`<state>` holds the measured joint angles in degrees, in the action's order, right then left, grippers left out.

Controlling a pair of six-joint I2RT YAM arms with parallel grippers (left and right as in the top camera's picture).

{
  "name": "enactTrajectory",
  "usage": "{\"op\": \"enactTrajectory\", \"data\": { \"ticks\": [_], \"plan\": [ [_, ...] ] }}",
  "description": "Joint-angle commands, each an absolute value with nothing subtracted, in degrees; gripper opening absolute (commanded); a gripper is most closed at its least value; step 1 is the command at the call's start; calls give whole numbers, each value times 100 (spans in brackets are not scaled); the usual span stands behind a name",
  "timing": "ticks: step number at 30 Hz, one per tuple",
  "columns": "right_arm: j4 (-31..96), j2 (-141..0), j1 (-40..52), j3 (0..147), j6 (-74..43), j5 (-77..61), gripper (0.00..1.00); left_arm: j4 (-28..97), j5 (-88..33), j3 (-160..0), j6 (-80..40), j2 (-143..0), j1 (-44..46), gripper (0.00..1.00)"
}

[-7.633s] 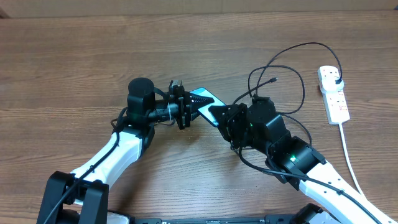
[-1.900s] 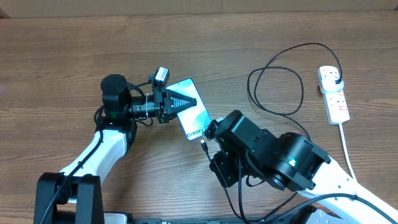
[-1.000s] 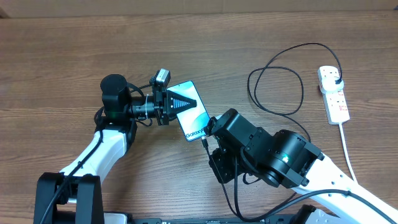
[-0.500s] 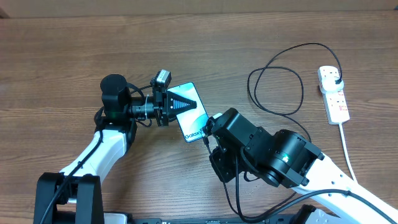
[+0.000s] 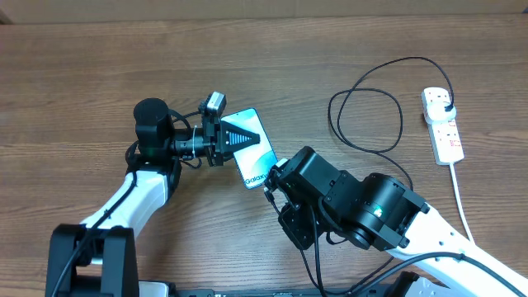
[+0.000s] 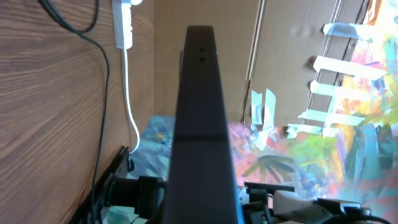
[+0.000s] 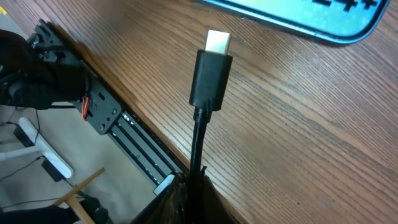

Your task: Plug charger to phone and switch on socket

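near the tabletop's middle, the left gripper [image 5: 239, 138] pinches the phone [image 5: 262, 161], marked "galaxy"; the right gripper [image 7: 189, 194] pinches the charger [image 7: 210, 71], tip just beside the phone's end. the socket [image 5: 444, 132] lies by the right edge.

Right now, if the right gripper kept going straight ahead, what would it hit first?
Probably the phone: the charger tip in the right gripper points at its near edge, though height is unclear.

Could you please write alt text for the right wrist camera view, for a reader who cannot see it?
The charger points its metal tip toward the light-blue phone at the top edge, with bare wooden table between them. Its black cable runs down into the right gripper.
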<state>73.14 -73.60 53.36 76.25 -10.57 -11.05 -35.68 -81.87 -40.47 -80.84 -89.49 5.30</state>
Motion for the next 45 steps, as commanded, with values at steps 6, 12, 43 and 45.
{"op": "enactTrajectory", "data": {
  "ticks": [6,12,43,45],
  "plan": [
    [7338,-7487,5374,7612,-969,-749,4,-3610,-8281,-4115,-7975,-9290,486,4],
    [7363,-7760,5380,7612,-950,-720,4,-3632,-8401,-4115,-7972,-9290,486,4],
    [7312,-7832,5437,7612,-1459,-552,4,-3632,-8565,-4115,-7695,-9290,486,4],
    [7314,-7859,5437,7612,-1520,-561,4,-3632,-8562,-4115,-7695,-9290,486,4]
  ]
}}
